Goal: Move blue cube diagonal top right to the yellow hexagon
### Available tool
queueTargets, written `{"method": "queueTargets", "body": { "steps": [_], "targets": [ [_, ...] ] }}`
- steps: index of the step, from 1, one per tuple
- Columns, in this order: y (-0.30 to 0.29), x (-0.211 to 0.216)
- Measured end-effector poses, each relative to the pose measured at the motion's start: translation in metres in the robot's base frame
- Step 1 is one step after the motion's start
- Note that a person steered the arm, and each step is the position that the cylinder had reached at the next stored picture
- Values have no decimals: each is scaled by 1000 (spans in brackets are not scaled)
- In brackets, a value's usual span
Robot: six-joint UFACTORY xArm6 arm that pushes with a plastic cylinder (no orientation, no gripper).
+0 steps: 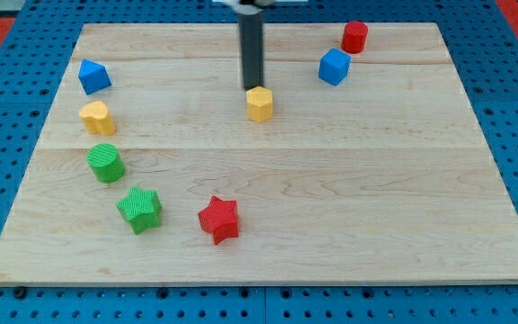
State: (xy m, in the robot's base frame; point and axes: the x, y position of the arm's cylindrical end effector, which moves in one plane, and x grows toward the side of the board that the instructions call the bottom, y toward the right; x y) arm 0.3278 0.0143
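Note:
The blue cube (334, 67) sits near the view's top right, just below-left of a red cylinder (355, 37). The yellow hexagon (259, 104) lies near the board's top middle, to the lower left of the blue cube. My tip (254, 87) stands right at the hexagon's top edge, touching or nearly touching it, and well to the left of the blue cube.
A blue triangular block (94, 76), a yellow heart-like block (97, 118), a green cylinder (106, 163) and a green star (140, 210) run down the view's left. A red star (219, 220) lies at the bottom middle. The wooden board (376, 198) ends in blue pegboard.

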Motion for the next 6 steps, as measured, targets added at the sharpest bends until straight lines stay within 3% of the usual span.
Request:
{"method": "queueTargets", "body": {
  "steps": [1, 2, 3, 4, 6],
  "targets": [
    [48, 12],
    [132, 17],
    [177, -36],
    [159, -81],
    [111, -34]
  ]
}}
